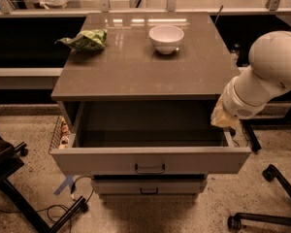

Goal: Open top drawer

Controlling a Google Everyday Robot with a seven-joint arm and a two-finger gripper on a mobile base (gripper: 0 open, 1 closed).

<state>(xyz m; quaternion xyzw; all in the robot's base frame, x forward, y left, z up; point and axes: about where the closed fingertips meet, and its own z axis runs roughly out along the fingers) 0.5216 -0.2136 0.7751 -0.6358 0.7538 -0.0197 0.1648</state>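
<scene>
The top drawer (106, 161) of the grey cabinet stands pulled far out, showing a deep empty grey inside, with a small dark handle (150, 169) at the middle of its front. A shorter drawer (150, 185) below it is shut. My gripper (223, 119) is at the drawer's right side, above its right wall, at the end of my white arm (271, 76). It touches nothing that I can see.
On the cabinet top (136, 67) sit a white bowl (166, 38) at the back middle and a green crumpled bag (85, 40) at the back left. Office chair bases stand at the left (19, 188) and right (276, 198). A wire basket (58, 132) hangs on the cabinet's left side.
</scene>
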